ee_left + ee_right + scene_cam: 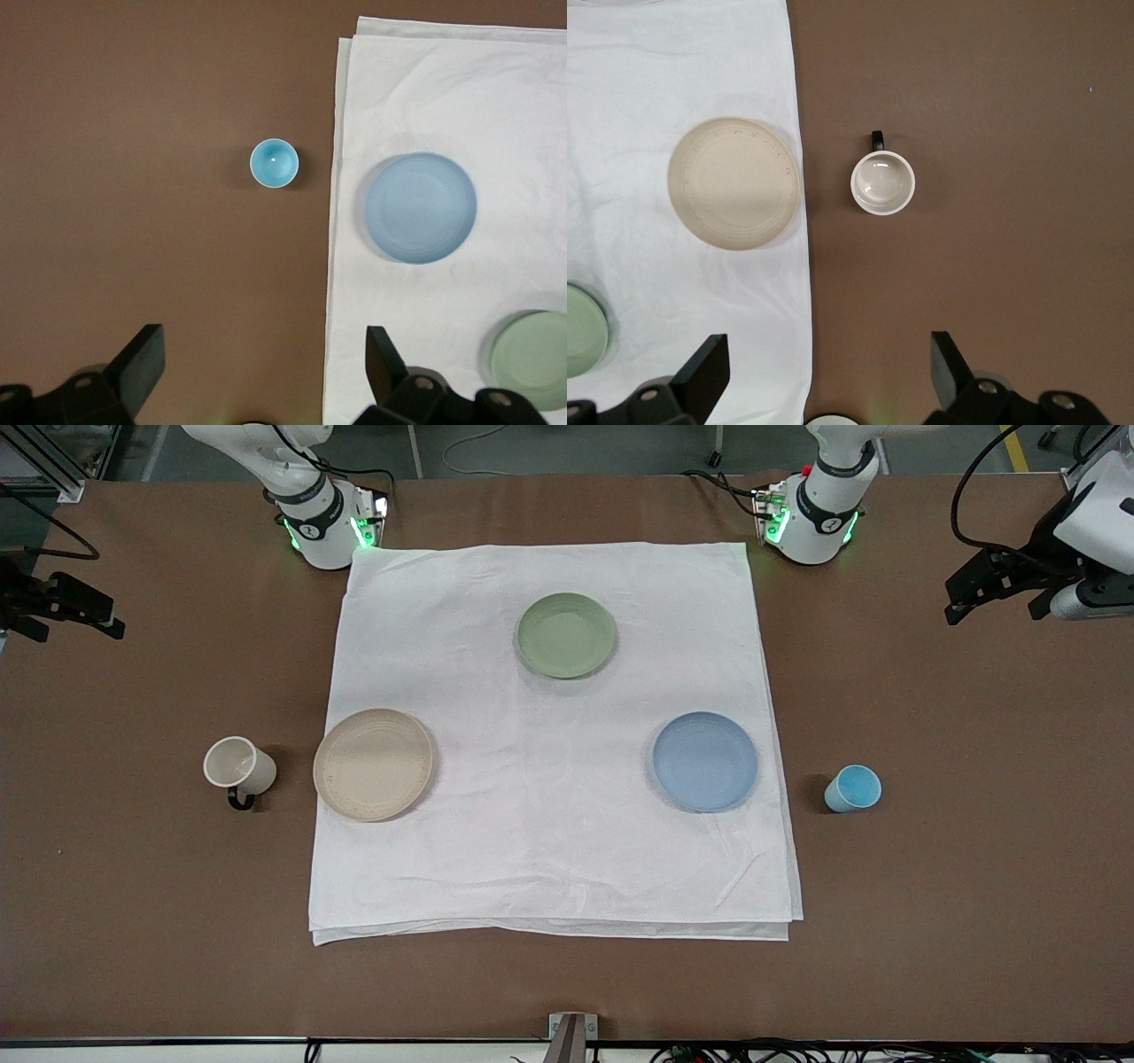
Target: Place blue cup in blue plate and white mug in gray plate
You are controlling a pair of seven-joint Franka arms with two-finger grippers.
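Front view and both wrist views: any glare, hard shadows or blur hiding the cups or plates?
Front view: even light, soft shadows beside the white mug and blue cup. Left wrist view: tiny highlight inside the blue cup, blue plate sharp. Right wrist view: gray plate clear.

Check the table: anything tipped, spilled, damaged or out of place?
Nothing stands out. The blue cup and white mug stand upright on bare table off the cloth, which is only lightly wrinkled. All three plates lie flat and empty. Both grippers, left and right, are open, high over the table ends.
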